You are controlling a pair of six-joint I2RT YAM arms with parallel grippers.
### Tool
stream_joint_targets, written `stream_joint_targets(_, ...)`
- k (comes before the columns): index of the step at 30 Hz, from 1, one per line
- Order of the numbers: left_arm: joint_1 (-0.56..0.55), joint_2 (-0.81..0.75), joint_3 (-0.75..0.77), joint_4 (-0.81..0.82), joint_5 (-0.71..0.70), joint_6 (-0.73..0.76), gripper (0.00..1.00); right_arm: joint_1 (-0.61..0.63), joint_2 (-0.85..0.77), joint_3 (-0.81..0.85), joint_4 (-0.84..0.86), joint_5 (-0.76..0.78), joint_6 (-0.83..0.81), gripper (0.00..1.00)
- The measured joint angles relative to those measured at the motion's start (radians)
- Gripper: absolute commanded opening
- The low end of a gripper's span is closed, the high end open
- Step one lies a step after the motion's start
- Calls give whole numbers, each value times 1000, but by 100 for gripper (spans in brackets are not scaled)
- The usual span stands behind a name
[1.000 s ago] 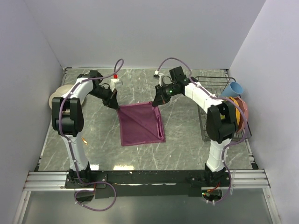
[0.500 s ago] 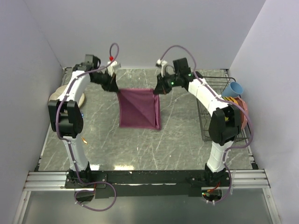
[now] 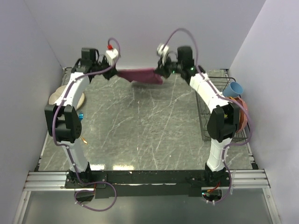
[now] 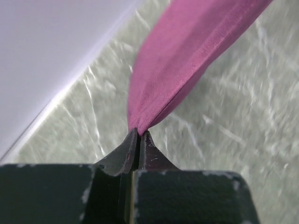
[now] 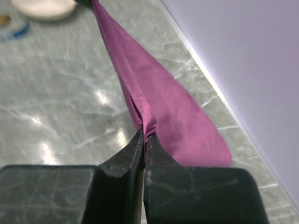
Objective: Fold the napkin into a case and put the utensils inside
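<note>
Left side of the table [image 3: 140,140]: a cream plate [image 3: 57,95] lies by the left wall, partly hidden by the left arm; nearer the bases, a small blue item [image 3: 80,115] and a thin gold-orange one [image 3: 84,139] lie beside that arm; these are judged to be the utensils, though they are too small to identify further; they rest well apart from the cloth, so they do not obstruct folding.

Left gripper [image 4: 138,136]: clenched on one corner of the napkin [image 3: 142,75]; the wrist view shows the jaws pressed together with cloth fanning out from the tips; a pinch at the extreme corner leaves the remaining cloth free to hang.

Napkin: raised clear of the table near the far wall, spanned between both grippers; its upper edge runs nearly straight from one to the other and the body hangs below that line; this two-corner hold is judged to let the cloth fall flat, ready to be laid down along a straight line; no case is yet formed; whether the cloth is already doubled cannot be told.

Right gripper [image 5: 145,137]: clamped on the opposite corner, with the hem bunched between the jaw tips; the matching pinch supplies the tension.

Right side: a wire rack [image 3: 210,107] holds a blue cup [image 3: 235,87]; neither is involved.
</note>
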Motion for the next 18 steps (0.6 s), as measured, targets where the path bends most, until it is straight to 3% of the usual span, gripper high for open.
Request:
stream_joint_targets(9, -6, -126, -555, 28, -39, 195, 1, 143, -88, -567, 77, 15, -265, 0)
stream_joint_targets(18, -8, -308, -779, -10, -60, 273, 1, 235, -231, -721, 93, 25, -317, 0)
